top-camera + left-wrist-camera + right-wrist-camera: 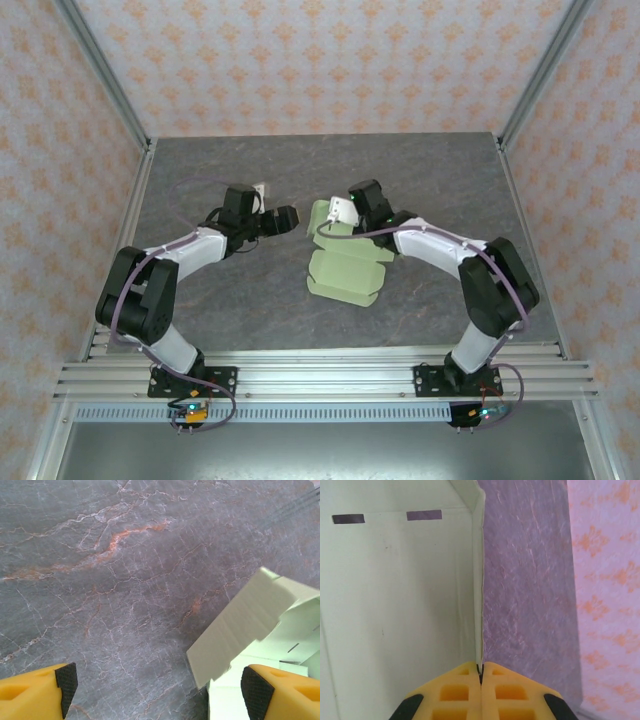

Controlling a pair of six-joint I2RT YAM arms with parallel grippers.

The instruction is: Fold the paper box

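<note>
The paper box is pale green card, partly folded, lying mid-table with flaps raised at its far end. My right gripper is at that far end. In the right wrist view it is shut on the top edge of an upright wall of the paper box, and two slots show in the panel beyond. My left gripper is just left of the box and open. In the left wrist view, its yellow fingers stand wide apart. A raised flap of the paper box is in front of the right finger.
The grey marbled table has bare room to the left of the box and behind it. Patterned walls with metal frame posts enclose the back and sides. A slotted aluminium rail runs along the near edge.
</note>
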